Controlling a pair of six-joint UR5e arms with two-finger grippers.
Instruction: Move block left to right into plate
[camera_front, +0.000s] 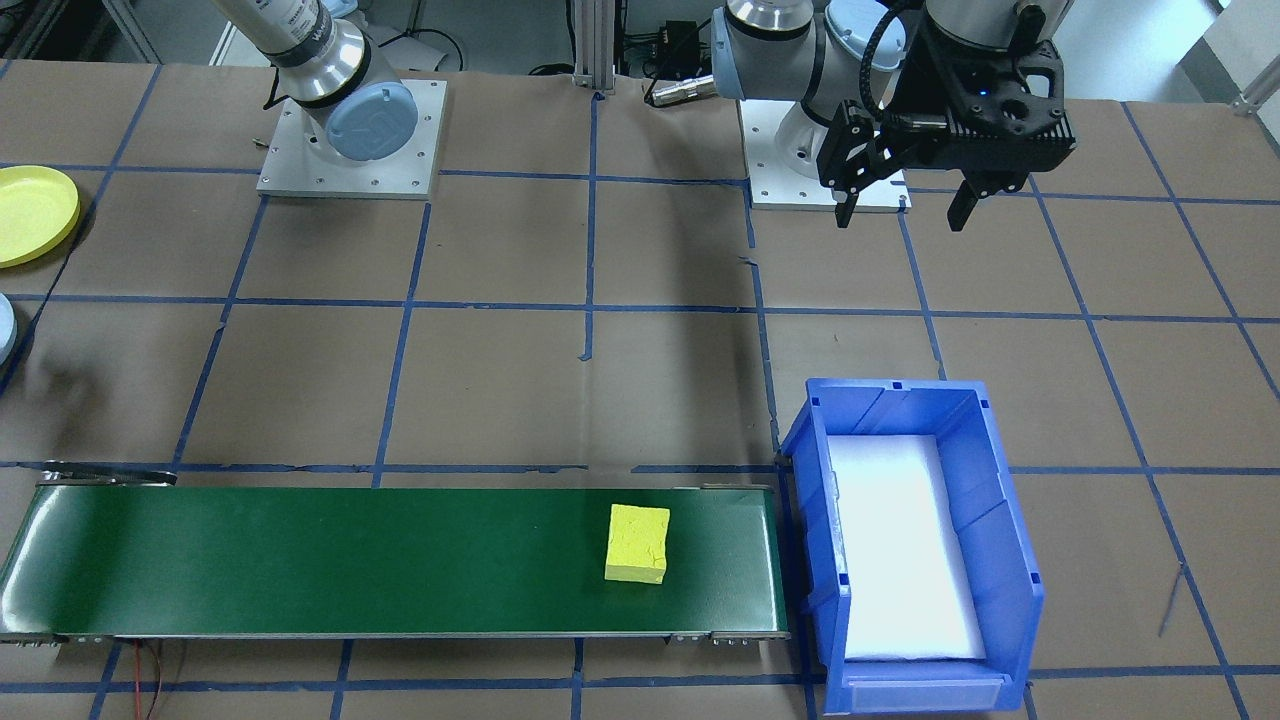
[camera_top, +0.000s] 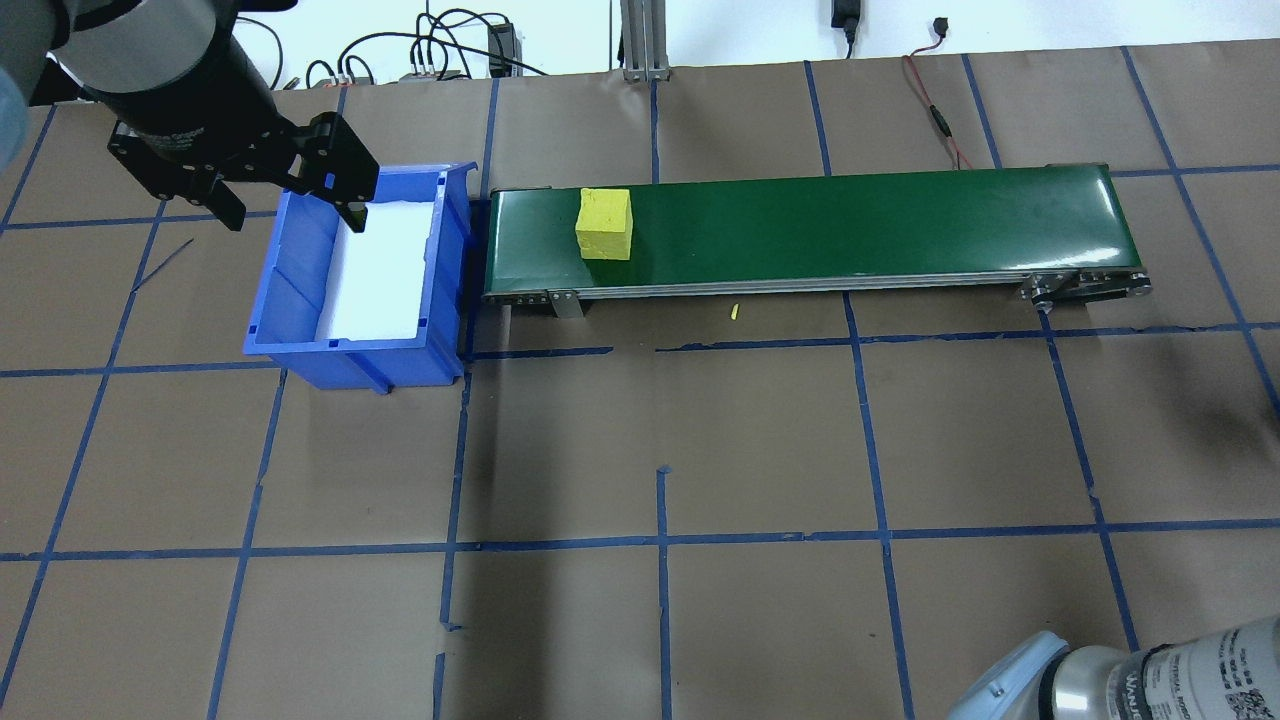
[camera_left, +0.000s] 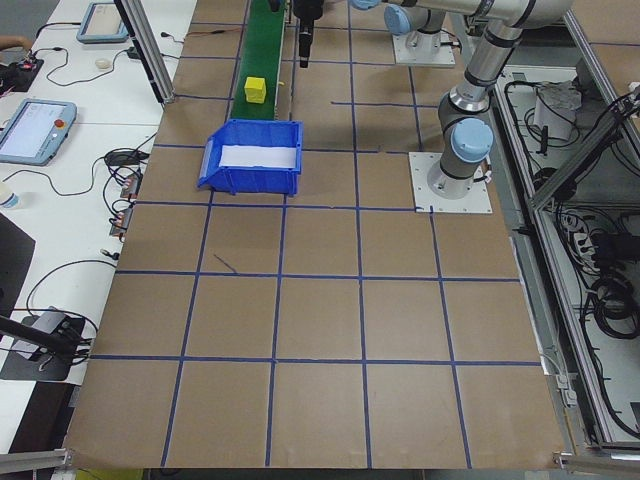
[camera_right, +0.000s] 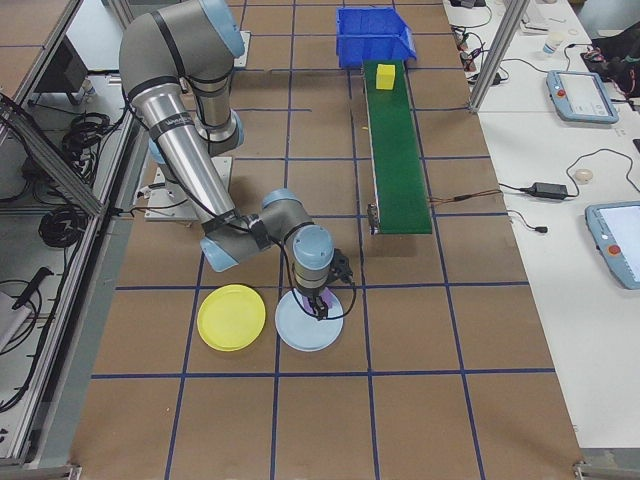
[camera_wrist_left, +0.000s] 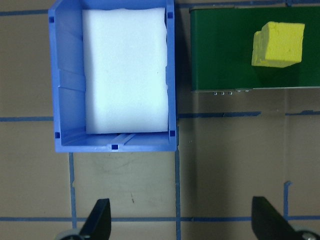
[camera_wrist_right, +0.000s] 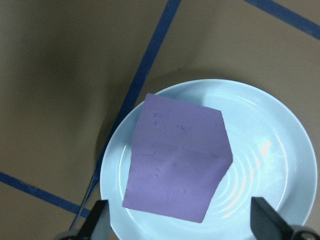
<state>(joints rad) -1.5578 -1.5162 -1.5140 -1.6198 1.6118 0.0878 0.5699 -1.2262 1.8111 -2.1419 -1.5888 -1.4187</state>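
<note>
**Yellow block on belt, left pincer nearer**

Overhead: left pincer (camera_top: 292, 205) hovers open and empty over the blue bin (camera_top: 300, 330); yellow block (camera_top: 604, 224) lies rightward on the green conveyor (camera_top: 850, 225).

Right wrist: right pincer (camera_wrist_right: 177, 222), open, above purple block (camera_wrist_right: 177, 165) on pale plate (camera_wrist_right: 270, 150).

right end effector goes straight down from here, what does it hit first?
Most likely the purple block, which lies on the light blue plate directly under the open right end effector. Its height above the block is unclear.
</note>
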